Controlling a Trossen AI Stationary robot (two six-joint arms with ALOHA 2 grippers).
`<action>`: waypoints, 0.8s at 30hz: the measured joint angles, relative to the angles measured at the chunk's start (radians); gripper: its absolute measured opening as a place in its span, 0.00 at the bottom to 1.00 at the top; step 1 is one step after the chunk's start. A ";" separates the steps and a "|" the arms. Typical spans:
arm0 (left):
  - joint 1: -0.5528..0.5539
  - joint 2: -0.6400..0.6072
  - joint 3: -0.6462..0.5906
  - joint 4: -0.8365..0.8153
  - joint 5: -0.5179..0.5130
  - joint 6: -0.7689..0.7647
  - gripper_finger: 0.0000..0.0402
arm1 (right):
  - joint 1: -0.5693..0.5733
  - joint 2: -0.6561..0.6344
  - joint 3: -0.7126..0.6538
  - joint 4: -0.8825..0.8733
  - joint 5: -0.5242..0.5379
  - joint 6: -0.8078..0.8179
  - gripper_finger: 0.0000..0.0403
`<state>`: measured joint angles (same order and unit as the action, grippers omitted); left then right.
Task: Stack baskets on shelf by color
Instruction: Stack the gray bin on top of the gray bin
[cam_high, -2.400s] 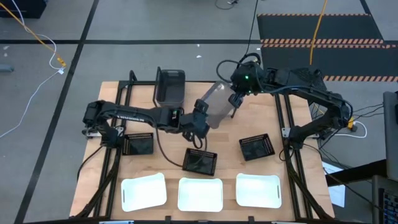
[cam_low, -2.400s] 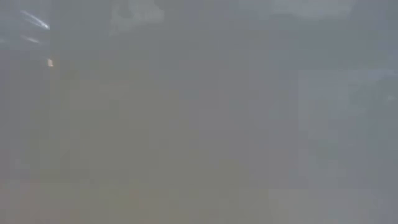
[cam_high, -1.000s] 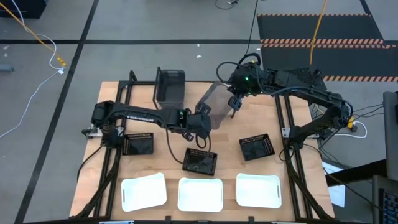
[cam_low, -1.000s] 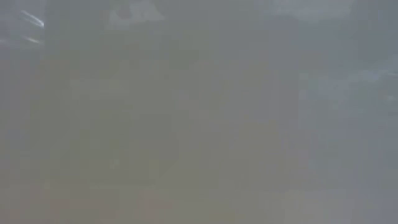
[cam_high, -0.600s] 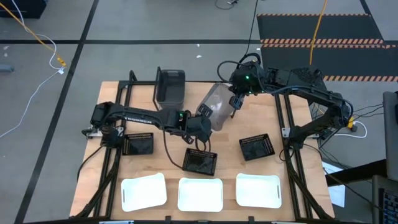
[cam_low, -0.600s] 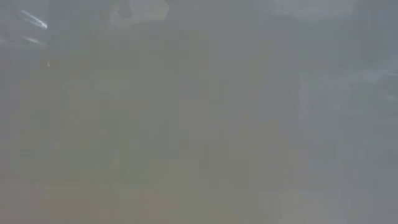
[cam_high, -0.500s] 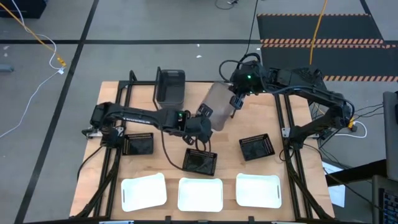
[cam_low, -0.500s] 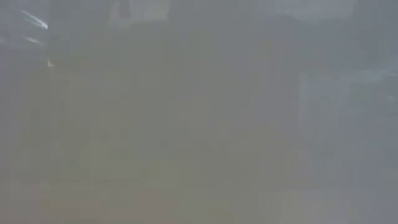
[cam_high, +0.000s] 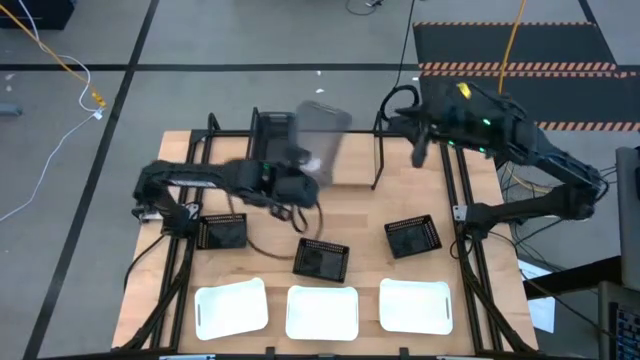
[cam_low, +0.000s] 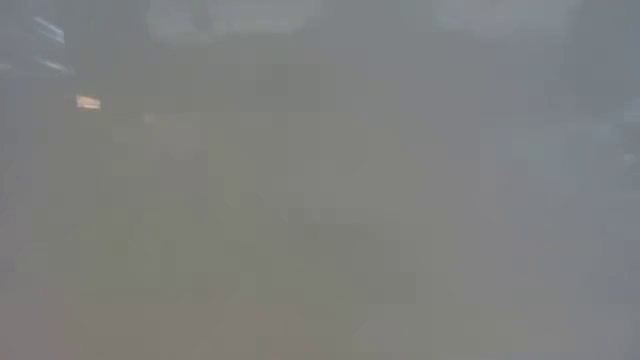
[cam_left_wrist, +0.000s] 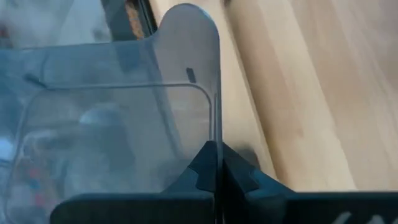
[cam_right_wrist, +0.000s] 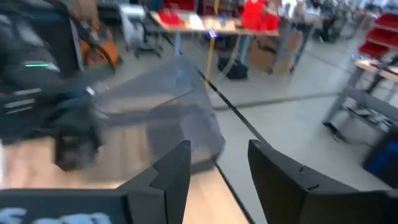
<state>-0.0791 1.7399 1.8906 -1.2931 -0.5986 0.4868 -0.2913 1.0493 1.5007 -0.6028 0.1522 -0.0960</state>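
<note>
My left gripper is shut on a dark grey see-through basket and holds it up over the far middle of the table. A second dark grey basket stands on the shelf just left of it. My right gripper hangs open to the right of the shelf, apart from the held basket. Three black mesh baskets and three white baskets rest on the table nearer the front. The low view shows only haze. My left gripper pinches one side wall of the grey basket at its rim, one finger inside the basket and one outside. The fingers come slanting down from the near left. The basket is lifted clear of the table and tilted.
Black mesh baskets lie at the left and right of the table's middle band. White baskets sit in a row along the near edge. Black frame rails run along both table sides.
My right gripper has let go of the grey basket and drawn back up and toward the table's right edge. My left gripper has risen and carried the basket toward the far left, toward the grey basket on the shelf, turning it as it went.
</note>
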 joint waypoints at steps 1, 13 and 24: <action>0.018 -0.029 -0.011 -0.041 0.020 -0.022 0.00 | 0.008 -0.026 -0.029 0.020 -0.001 0.010 0.39; 0.360 -0.354 -0.329 0.149 0.333 -0.001 0.00 | 0.103 -0.207 -0.499 0.345 -0.109 0.146 0.39; 0.520 -0.400 -0.683 0.489 0.535 0.185 0.00 | 0.210 -0.332 -0.862 0.756 -0.128 0.067 0.39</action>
<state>0.4408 1.3399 1.2071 -0.8045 -0.0641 0.6716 -0.0817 0.7168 0.6383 0.1534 0.0238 -0.0290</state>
